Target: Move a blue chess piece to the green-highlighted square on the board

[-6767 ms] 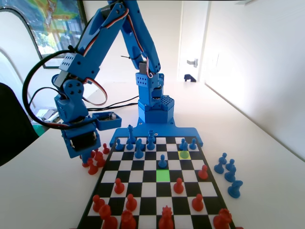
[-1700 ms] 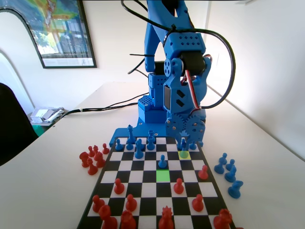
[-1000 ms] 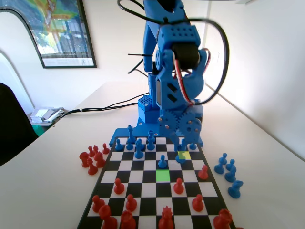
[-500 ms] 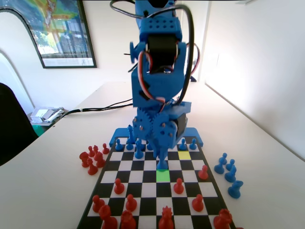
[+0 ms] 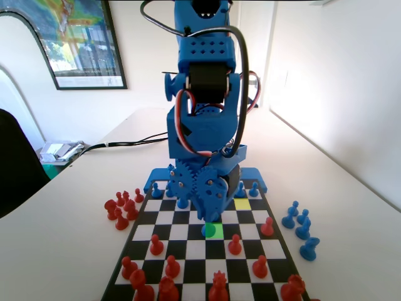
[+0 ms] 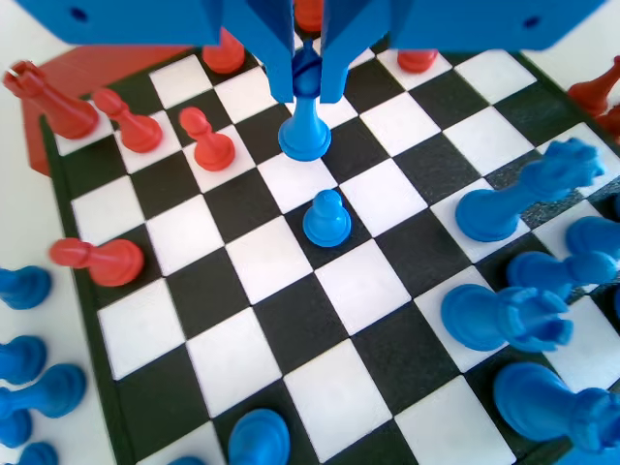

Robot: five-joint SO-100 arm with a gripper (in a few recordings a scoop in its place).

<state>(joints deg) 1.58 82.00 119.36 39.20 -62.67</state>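
Observation:
My gripper [image 5: 210, 221] hangs low over the board [image 5: 188, 251], its jaws shut on the round head of a small blue chess piece [image 6: 304, 121]. In the fixed view that bishop's base [image 5: 207, 231] shows at the left edge of the green-highlighted square [image 5: 217, 231]. I cannot tell whether it touches the board. In the wrist view my gripper [image 6: 306, 85] holds the bishop upright, just beyond a blue pawn [image 6: 326, 219] standing on a black square.
The lime-yellow square [image 5: 242, 204] is bare. Red pawns [image 5: 235, 244] [image 5: 267, 227] [image 5: 156, 245] stand near the green square. Taller blue pieces [image 6: 504, 205] [image 6: 506, 316] stand at the wrist view's right. Off-board blue pieces [image 5: 299, 227] lie right, red ones [image 5: 122, 207] left.
The gripper went from the table's left to the lime-yellow square, took the blue bishop there, then carried it left, toward the camera and down onto the green square. The yellow square is now bare.

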